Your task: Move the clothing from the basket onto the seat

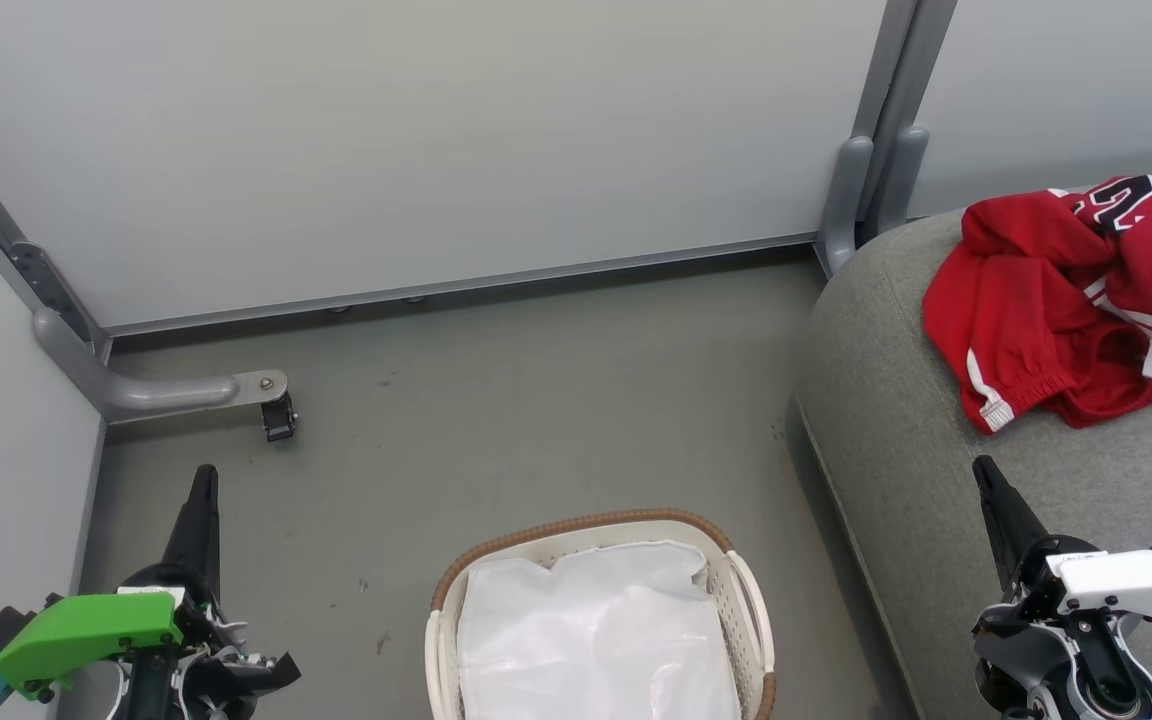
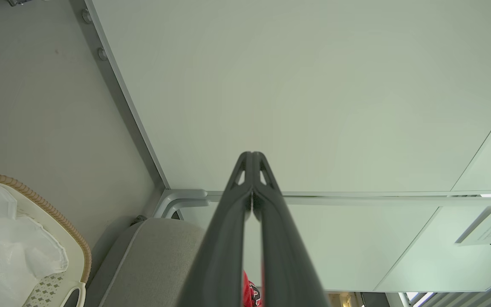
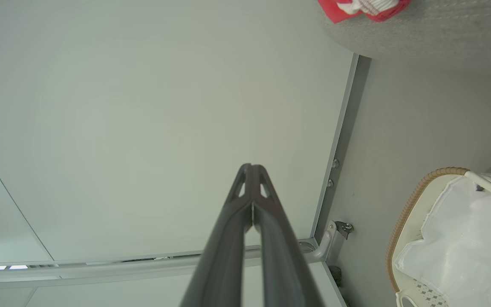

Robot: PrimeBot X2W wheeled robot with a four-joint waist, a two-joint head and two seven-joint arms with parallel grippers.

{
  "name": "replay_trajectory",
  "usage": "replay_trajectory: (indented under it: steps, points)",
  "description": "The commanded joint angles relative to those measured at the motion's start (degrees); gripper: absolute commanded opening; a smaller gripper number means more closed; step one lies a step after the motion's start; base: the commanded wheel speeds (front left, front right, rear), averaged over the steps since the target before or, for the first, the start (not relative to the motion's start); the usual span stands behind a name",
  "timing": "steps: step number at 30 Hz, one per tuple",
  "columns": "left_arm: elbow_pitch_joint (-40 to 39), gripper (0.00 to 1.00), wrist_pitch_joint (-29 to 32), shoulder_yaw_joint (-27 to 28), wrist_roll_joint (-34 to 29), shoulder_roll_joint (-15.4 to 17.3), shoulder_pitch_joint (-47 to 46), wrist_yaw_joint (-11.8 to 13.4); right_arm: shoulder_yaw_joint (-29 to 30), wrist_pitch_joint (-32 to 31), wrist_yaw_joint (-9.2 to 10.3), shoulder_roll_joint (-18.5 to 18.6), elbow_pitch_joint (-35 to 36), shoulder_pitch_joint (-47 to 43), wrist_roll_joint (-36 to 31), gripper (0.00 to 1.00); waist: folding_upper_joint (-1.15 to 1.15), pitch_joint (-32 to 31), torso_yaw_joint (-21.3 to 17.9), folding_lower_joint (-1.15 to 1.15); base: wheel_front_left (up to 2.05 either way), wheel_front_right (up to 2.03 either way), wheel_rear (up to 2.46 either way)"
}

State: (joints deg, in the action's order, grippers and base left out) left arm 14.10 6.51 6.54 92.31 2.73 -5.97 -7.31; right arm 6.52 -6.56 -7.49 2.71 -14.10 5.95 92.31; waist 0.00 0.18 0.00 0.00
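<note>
We see the clothing (image 1: 1046, 300) on the seat (image 1: 886, 450) at upper right, with the left gripper (image 1: 204, 478) and right gripper (image 1: 982, 466) jaws pressed together.

Pale grey-green partition panels (image 1: 416, 150) close in the space, each set in a grey metal frame. A bottom rail (image 1: 456, 283) runs along the back panel just above the floor (image 1: 536, 400), which is dull grey with a few dark scuffs. At the left corner a curved grey foot (image 1: 156, 392) reaches out over the floor and ends in a small black caster (image 1: 278, 418). Twin grey posts (image 1: 848, 200) stand at the right corner, just behind the grey seat (image 1: 896, 420). The light is soft and even. A white paper notice (image 2: 484, 226) is fixed to one panel.
</note>
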Motion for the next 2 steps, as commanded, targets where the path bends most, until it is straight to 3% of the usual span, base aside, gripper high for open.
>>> replay_trajectory:
  steps: [1, 2]
  points:
    - [-0.1, 0.00, 0.3, 0.1, 0.2, 0.3, -0.6, -0.4, 0.1, -0.2, 0.00, 0.3, 0.2, 0.5, 0.2, 0.00, 0.00, 0.0, 0.0, 0.00, 0.00, 0.00, 0.00]
    - [-0.1, 0.00, 0.3, 0.1, 0.2, 0.3, -0.6, -0.4, 0.1, -0.2, 0.00, 0.3, 0.2, 0.5, 0.2, 0.00, 0.00, 0.0, 0.0, 0.00, 0.00, 0.00, 0.00]
